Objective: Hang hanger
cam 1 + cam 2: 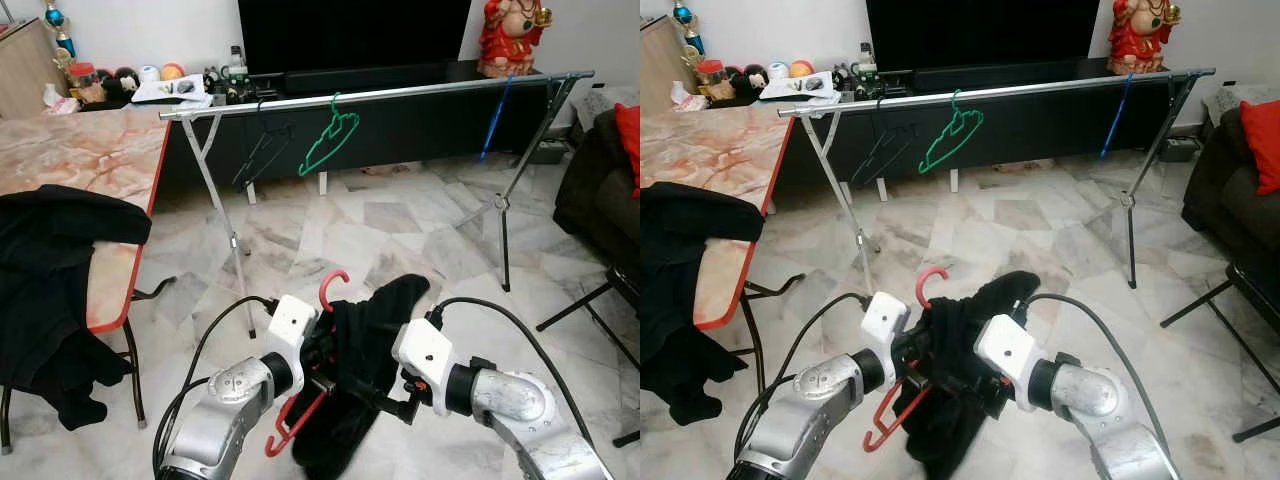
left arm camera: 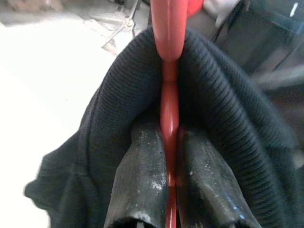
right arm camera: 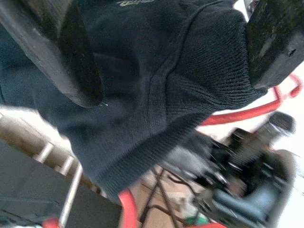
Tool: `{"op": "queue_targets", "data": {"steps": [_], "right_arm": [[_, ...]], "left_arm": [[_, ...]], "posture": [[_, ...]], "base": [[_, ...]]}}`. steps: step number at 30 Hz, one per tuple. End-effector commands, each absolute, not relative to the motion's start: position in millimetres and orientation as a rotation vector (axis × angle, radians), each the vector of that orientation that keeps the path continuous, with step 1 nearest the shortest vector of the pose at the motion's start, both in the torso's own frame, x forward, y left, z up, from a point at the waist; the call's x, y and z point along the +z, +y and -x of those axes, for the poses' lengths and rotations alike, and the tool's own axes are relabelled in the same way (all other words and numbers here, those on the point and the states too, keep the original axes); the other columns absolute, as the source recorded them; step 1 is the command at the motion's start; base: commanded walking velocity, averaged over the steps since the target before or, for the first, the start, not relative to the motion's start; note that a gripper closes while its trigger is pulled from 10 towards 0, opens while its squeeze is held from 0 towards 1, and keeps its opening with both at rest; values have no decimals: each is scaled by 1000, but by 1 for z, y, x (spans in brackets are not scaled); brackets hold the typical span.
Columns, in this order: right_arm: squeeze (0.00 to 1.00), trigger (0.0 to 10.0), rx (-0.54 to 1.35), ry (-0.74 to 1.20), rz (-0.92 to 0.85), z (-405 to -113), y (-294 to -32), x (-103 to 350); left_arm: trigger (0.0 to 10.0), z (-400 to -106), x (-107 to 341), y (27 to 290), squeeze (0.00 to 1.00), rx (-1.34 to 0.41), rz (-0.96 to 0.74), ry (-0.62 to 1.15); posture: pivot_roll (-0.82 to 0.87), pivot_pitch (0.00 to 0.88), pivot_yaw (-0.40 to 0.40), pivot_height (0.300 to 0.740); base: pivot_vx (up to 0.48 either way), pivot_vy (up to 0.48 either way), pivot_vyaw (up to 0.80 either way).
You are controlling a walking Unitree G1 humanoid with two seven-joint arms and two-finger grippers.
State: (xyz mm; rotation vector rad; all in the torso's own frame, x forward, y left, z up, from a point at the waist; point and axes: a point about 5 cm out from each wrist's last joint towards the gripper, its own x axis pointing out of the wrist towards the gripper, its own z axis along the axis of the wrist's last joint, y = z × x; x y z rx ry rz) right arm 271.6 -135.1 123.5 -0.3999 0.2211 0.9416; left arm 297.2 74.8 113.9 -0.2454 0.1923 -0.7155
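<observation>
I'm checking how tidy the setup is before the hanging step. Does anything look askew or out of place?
Yes. The black garment is bunched unevenly on the red hanger, which sits tilted between the left end effector and right end effector. Another black garment droops off the table edge.

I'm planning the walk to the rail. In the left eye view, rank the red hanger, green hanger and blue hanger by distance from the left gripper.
1. Red hanger: clamped in the left gripper.
2. Green hanger: on the rail, ahead.
3. Blue hanger: on the rail, far right.
</observation>
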Motion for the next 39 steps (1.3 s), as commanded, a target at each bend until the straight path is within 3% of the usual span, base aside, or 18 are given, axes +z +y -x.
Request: {"op": "queue_targets", "data": {"steps": [1, 12, 17, 25, 28, 34, 39], "right_arm": [[0, 10000, 926, 254, 375, -268, -135, 115], [0, 10000, 901, 271, 326, -262, -129, 105], [0, 10000, 900, 246, 271, -257, -123, 104], [0, 10000, 946, 339, 277, -243, -123, 87], [0, 10000, 903, 335, 269, -245, -128, 87], [0, 10000, 854, 158, 132, -256, -131, 118], [0, 10000, 659, -31, 52, -279, -146, 155]], "left_arm": [[10000, -305, 140, 78, 0, -705, 353, 104], [10000, -320, 164, 85, 0, -599, 628, 21], [10000, -332, 171, 104, 0, -410, 802, -39], [10000, -337, 181, 114, 0, -325, 864, -109], [10000, -337, 178, 112, 0, -352, 808, -85], [10000, -328, 166, 101, 0, -526, 468, -25], [10000, -319, 153, 97, 0, -645, 296, 22]], "posture": [[55, 73, 50, 740], [51, 82, 49, 740], [50, 84, 48, 740], [51, 88, 46, 740], [51, 88, 48, 740], [51, 89, 48, 740], [49, 90, 50, 740]], "base": [[0, 0, 0], [0, 0, 0], [0, 0, 0], [0, 0, 0], [0, 0, 0], [0, 0, 0], [0, 0, 0]]}}
